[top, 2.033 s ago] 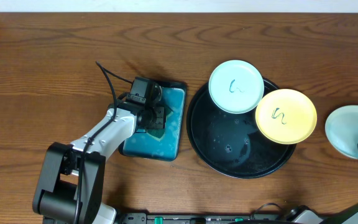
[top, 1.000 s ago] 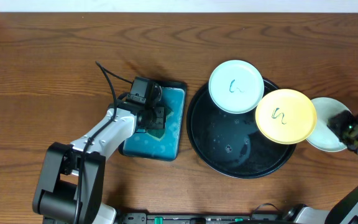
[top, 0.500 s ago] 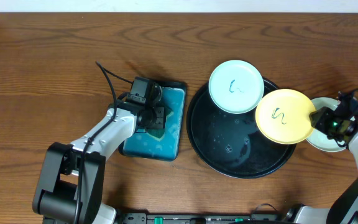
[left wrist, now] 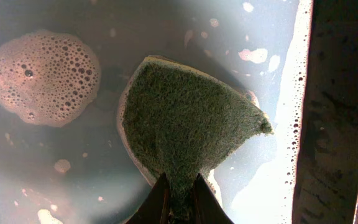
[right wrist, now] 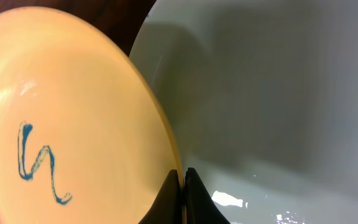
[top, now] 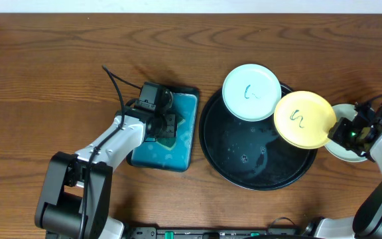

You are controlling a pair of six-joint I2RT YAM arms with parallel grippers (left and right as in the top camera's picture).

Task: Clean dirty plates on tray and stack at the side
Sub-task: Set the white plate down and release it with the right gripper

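The black round tray (top: 244, 156) holds a pale mint-white plate (top: 251, 91) with a squiggle at its centre. My right gripper (top: 340, 130) is shut on the right rim of the yellow plate (top: 302, 119), which carries a blue squiggle (right wrist: 41, 163) and is lifted and tilted at the tray's right edge. In the right wrist view the jaws (right wrist: 182, 177) pinch the yellow rim (right wrist: 73, 112) over a second mint-white plate (right wrist: 272, 93), which lies on the wood (top: 353, 149) to the right. My left gripper (left wrist: 178, 190) is shut on a green sponge (left wrist: 188, 121).
A rectangular teal tray (top: 184, 136) of soapy water stands left of the black tray, with foam patches (left wrist: 42, 71) in it. The left arm (top: 105, 149) reaches over it from the lower left. Bare wood tabletop (top: 58, 60) surrounds everything.
My right gripper came in from the right edge, set the mint-white plate on the wood and closed on the yellow plate's rim, which is now tilted up. The left arm has not moved.
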